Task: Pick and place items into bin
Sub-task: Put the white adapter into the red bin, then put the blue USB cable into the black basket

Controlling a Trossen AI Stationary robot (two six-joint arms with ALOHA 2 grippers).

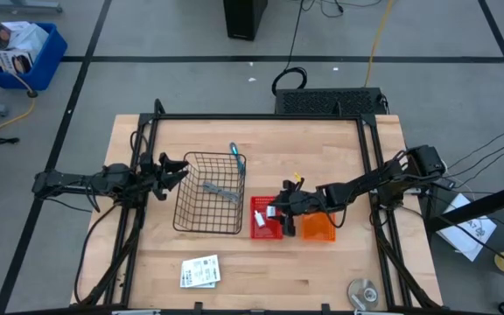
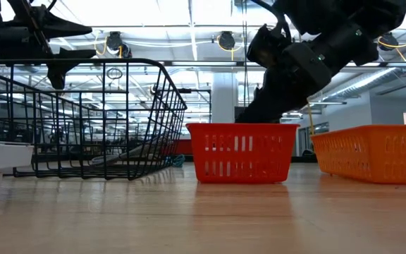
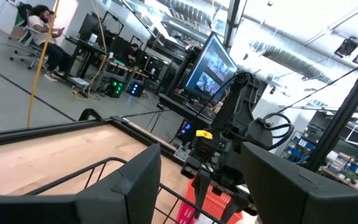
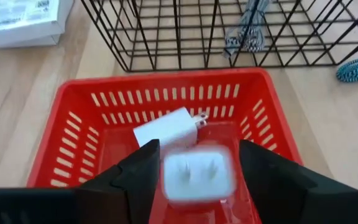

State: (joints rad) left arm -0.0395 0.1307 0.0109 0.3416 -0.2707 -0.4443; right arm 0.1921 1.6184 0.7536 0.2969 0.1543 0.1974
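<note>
Right now I am holding my right gripper (image 4: pixel 194 177) low over the red basket (image 1: pixel 266 218), reaching down into it from the side of the orange basket (image 1: pixel 317 227) that sits just beside it. Between my right fingers (image 4: pixel 135 174) I am letting go of a small white cube (image 4: pixel 197 173), a plug-like block with two slots on its face, so this gripper is part open around it. Just past my fingertips, a second white cube (image 4: pixel 169 126) with short metal prongs is lying tilted on the floor of the red basket. Farther out from my right gripper, the black wire bin (image 1: pixel 210 193) is standing close to the red basket, and inside it the grey braided cord (image 1: pixel 220 191) is lying on the wire bottom, while the blue braided cord (image 1: pixel 234 156) is lying on the table just outside its far corner. Off to one side of my right gripper, well clear of the baskets, the flat white printed card packet (image 1: pixel 200 272) is lying on the wooden table (image 1: pixel 322 271). Meanwhile, my left gripper (image 1: pixel 175 171) is hovering with its fingers spread apart beside the wire bin's rim, on the side away from the red basket, holding nothing.
</note>
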